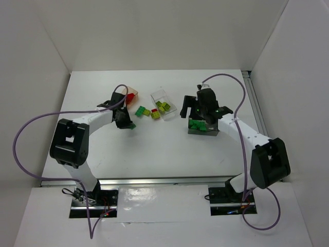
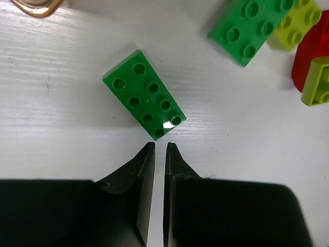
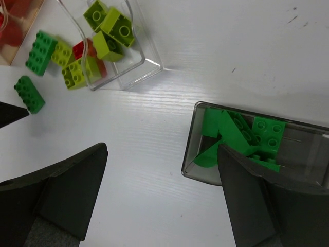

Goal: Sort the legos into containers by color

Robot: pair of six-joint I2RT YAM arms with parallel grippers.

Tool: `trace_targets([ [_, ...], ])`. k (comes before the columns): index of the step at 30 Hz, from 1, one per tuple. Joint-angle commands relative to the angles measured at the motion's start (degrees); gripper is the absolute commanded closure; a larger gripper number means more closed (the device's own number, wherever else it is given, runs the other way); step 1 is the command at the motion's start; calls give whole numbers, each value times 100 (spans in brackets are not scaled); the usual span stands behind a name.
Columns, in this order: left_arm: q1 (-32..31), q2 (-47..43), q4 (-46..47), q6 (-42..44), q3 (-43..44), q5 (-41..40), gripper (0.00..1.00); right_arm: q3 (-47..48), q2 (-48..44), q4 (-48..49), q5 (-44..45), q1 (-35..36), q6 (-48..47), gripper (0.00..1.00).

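Left wrist view: the left hand [image 2: 160, 146] is seen clenched on nothing, its fingertips almost touching, just near of a dark green 2x4 brick [image 2: 144, 95] that lies flat, studs up, on the white desk [image 2: 61, 118]. A 2nd green brick [image 2: 247, 28] is seen to the far right of it, beside a yellow-green brick [image 2: 297, 23] and a red brick [image 2: 313, 51].

In the right wrist view, the right hand [image 3: 162, 149] is held wide open and empty over the left rim of the smoky grey tub [image 3: 189, 154], in which green bricks [image 3: 267, 131] are piled. Yellow-green bricks [image 3: 121, 28] are held in the clear tub [image 3: 149, 56]. Red pieces [image 1: 131, 96] are seen in the orange tub [image 1: 134, 90], far left.
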Motion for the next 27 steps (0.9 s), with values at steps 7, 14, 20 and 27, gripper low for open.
trace_targets([
  [7,40,-508,-376,224,212,86,83,326,224,91,-472,400,-205,6],
  [14,-415,-307,-587,83,974,-405,52,686,567,39,-325,848,-206,6],
  [20,-768,764,-1255,513,2215,-1409,0,792,682,-14,-103,1042,-206,6],
  [27,-821,1556,-1501,759,3067,-1971,17,740,620,-67,11,1042,-206,6],
])
